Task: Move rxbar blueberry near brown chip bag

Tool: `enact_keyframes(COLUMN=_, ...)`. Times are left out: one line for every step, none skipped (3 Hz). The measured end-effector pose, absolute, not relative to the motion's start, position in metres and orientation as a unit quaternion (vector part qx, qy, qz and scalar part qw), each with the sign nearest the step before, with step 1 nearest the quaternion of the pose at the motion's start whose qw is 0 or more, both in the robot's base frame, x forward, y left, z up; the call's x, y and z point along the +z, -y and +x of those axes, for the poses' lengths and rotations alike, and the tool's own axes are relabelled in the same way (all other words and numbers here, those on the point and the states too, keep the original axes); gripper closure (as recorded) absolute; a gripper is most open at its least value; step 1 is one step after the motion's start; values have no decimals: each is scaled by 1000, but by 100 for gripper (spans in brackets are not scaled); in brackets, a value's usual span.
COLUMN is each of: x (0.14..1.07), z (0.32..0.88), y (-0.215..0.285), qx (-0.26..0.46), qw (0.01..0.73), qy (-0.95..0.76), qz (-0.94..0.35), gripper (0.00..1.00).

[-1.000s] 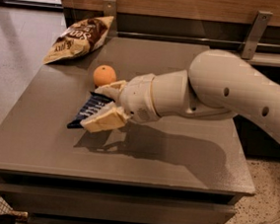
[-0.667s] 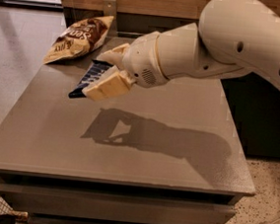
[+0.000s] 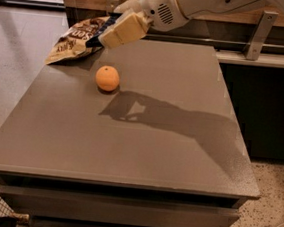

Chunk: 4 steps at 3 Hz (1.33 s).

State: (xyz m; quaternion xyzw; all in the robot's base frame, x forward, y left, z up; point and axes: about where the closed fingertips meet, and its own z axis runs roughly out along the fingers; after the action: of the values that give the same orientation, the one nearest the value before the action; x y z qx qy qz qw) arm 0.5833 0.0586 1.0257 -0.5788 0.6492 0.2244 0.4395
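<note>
The cream two-finger gripper [image 3: 118, 32] is hovering just beside the crinkly tan-and-brown chip bag [image 3: 70, 46], pinching shut across the opposite edges of the navy-wrapped rectangular rxbar blueberry [image 3: 95, 41], which is likely handling light, bendy and slick.

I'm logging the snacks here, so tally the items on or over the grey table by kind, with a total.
Snack bars: 1, the flat dark navy-blue wrapped bar, held in the gripper above the grey table's far-left corner.
Chip bags: 1, the crinkly tan-and-brown bag.
Fruit: 1, the round orange fruit.
Total: 3.
</note>
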Motion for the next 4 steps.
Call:
enact_keyframes(x=1041, z=650, y=-50, qx=209, qw=445, qy=-683, qz=-540, gripper=100)
enact_keyframes(x=1045, z=692, y=-45, qx=197, qw=452, qy=-702, qz=-514, gripper=100)
enact_keyframes(x=1029, z=724, y=-37, qx=173, qw=464, qy=-711, qz=-500, gripper=100)
enact_keyframes(x=951, z=766, y=-18, qx=113, qw=465, qy=-729, qz=-489, gripper=100)
